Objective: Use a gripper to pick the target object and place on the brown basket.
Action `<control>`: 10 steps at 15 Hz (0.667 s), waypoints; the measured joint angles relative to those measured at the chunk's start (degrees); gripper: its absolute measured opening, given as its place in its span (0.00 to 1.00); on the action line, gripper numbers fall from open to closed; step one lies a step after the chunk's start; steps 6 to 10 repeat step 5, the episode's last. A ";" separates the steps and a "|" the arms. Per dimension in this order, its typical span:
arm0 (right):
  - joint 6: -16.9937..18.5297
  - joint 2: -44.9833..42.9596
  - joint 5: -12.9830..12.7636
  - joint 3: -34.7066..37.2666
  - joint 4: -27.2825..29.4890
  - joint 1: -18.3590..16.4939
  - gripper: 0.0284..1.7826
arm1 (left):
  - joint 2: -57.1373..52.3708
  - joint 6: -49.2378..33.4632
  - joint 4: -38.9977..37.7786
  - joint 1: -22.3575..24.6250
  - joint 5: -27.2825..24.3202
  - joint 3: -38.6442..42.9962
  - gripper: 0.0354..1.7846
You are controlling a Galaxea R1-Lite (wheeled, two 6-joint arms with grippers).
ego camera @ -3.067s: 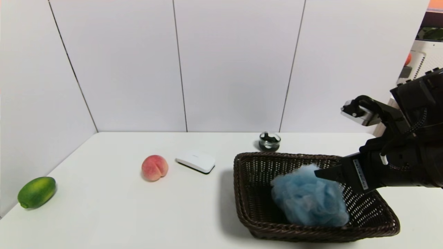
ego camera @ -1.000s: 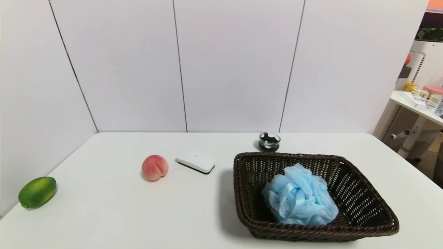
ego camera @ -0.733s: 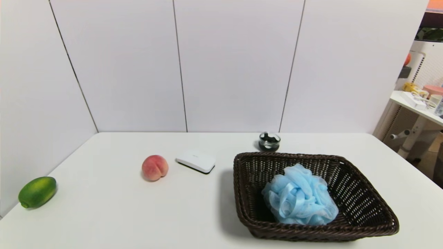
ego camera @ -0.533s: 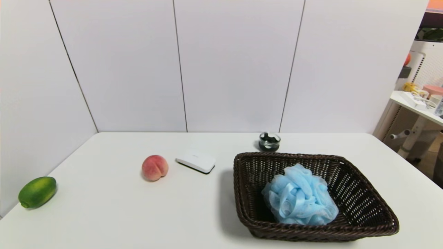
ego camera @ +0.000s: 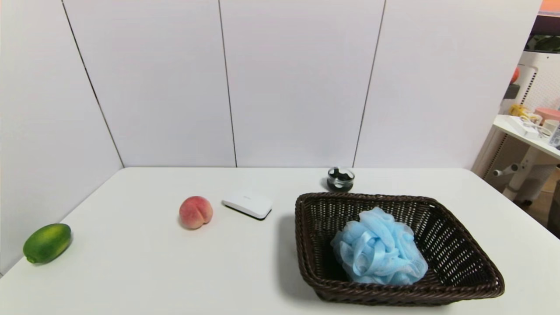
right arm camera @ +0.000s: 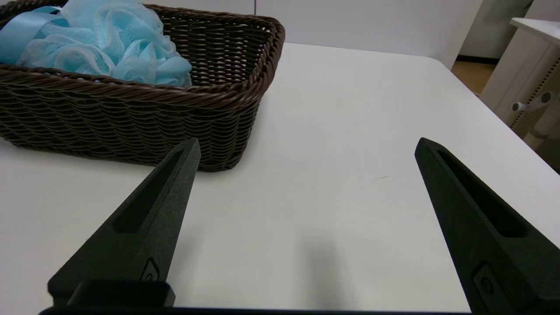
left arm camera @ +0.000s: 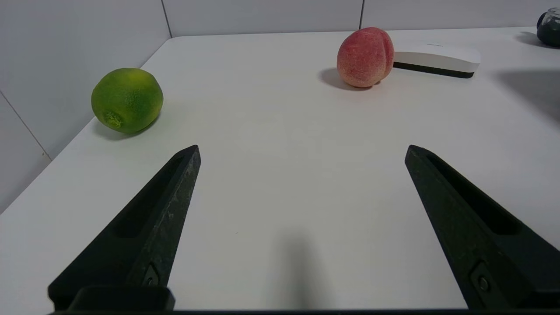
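Note:
The light-blue bath puff (ego camera: 378, 248) lies inside the brown basket (ego camera: 463, 262) on the right part of the table. It also shows in the right wrist view (right arm camera: 105, 43), resting in the basket (right arm camera: 131, 118). My right gripper (right arm camera: 306, 146) is open and empty, low over the bare table beside the basket's near corner. My left gripper (left arm camera: 302, 148) is open and empty, low over the table on the left side. Neither gripper shows in the head view.
A green fruit (ego camera: 46, 243) lies at the table's left edge, also in the left wrist view (left arm camera: 127, 99). A pink peach (ego camera: 195, 212), a white flat box (ego camera: 247, 204) and a small dark jar (ego camera: 341, 178) stand further back. A side table (ego camera: 529, 135) stands off right.
About three seconds ago my right gripper was at the puff over the basket; it has since left the head view. The puff has settled and spread in the basket. Nothing moved in the last second.

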 joint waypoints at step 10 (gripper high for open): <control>0.77 0.00 -0.02 0.02 0.10 0.00 0.95 | 0.00 0.00 0.00 0.00 0.00 0.00 0.94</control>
